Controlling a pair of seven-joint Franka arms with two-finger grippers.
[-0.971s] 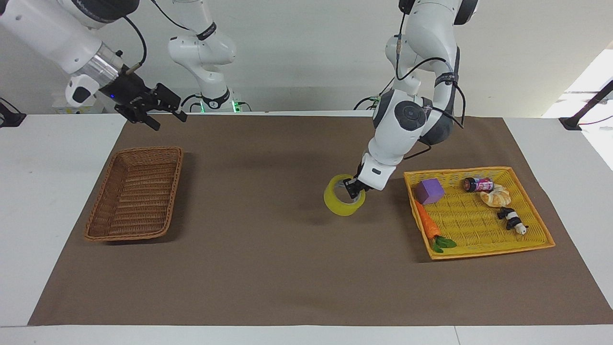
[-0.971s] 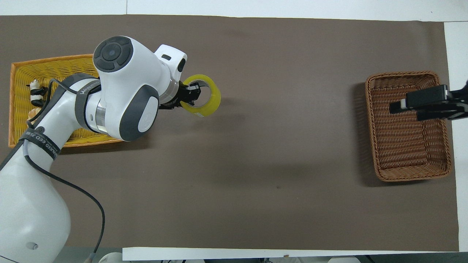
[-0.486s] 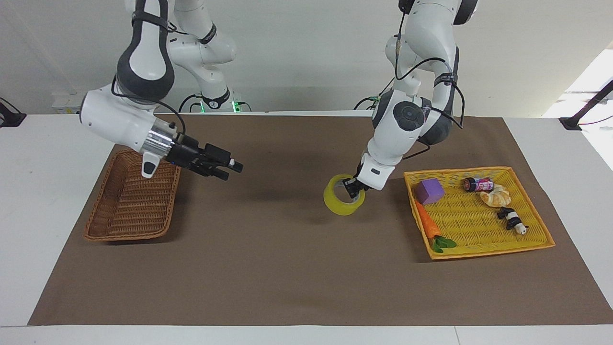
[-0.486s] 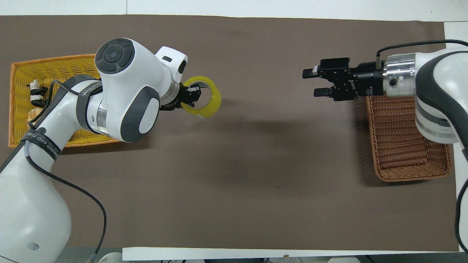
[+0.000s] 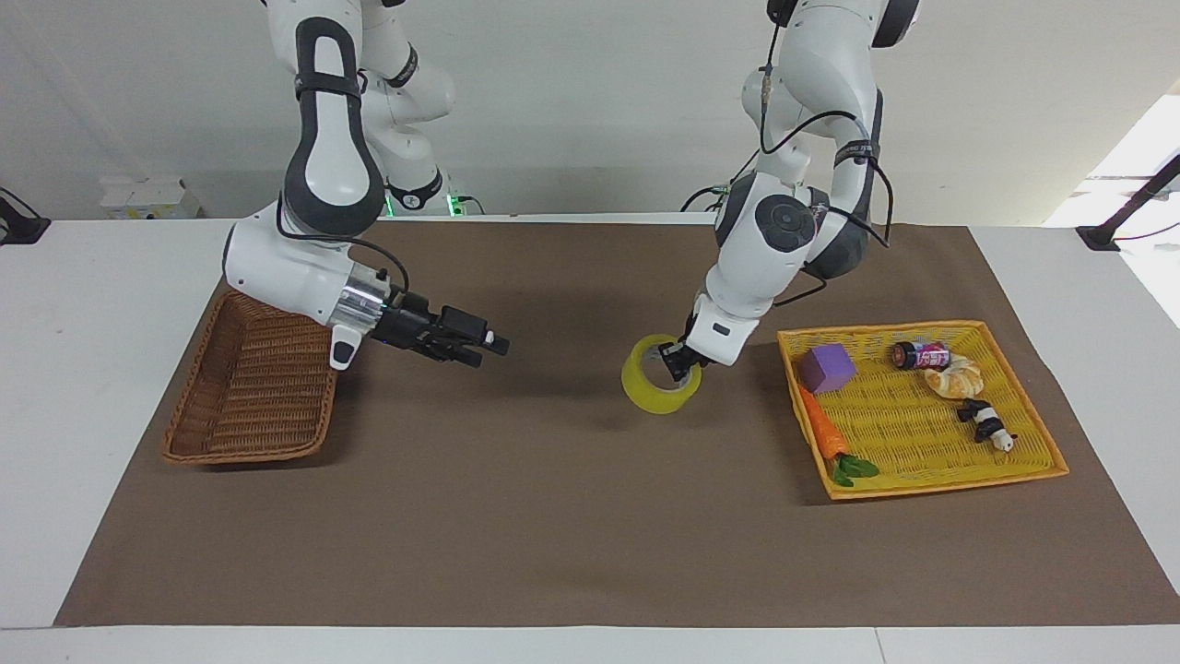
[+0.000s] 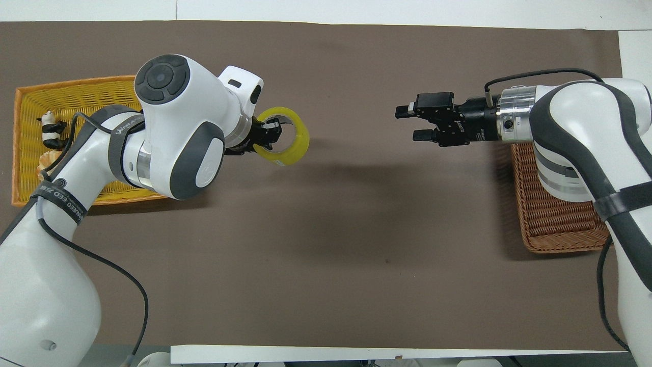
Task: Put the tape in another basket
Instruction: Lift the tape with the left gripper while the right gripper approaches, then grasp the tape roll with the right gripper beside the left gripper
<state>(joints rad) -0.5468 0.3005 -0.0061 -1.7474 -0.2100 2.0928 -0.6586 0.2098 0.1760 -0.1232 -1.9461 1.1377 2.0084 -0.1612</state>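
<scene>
Yellow tape roll pinched by left gripper beside the yellow tray; right gripper, fingers spread, hovers beside the wicker basket.

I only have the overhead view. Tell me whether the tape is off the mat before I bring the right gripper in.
Observer: In the facing view the tape hangs tilted, pinched in the left gripper, apparently just clear of the mat.
Operator: Give me the right gripper's height.
Observer: The right gripper is open and up in the air over the mat, beside the basket, touching neither.
Operator: List what the left arm hides in the yellow tray.
Observer: A purple block, a carrot and a can.
</scene>
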